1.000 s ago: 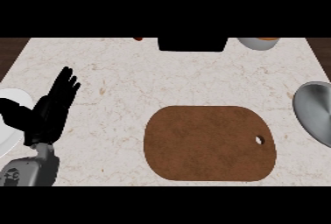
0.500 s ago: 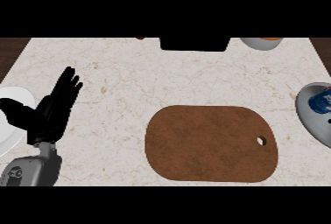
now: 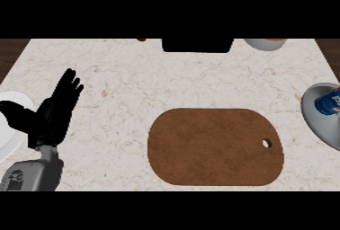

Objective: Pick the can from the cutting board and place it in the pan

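Note:
A blue and white can (image 3: 329, 102) lies in the grey pan (image 3: 319, 117) at the right edge, partly cut off by the view's border. The brown cutting board (image 3: 214, 146) sits in the middle of the counter with nothing on it; a small hole is near its right side. My left hand (image 3: 50, 116) rests open at the left, fingers straight and pointing up, holding nothing. My right hand does not show.
A white plate (image 3: 8, 130) lies at the left edge behind my left hand. A black object (image 3: 197, 45) stands at the back centre, with a white bowl (image 3: 264, 43) to its right and a small red thing (image 3: 141, 39) to its left.
The can has come further into view inside the pan at the right edge. My left hand has stayed almost still.

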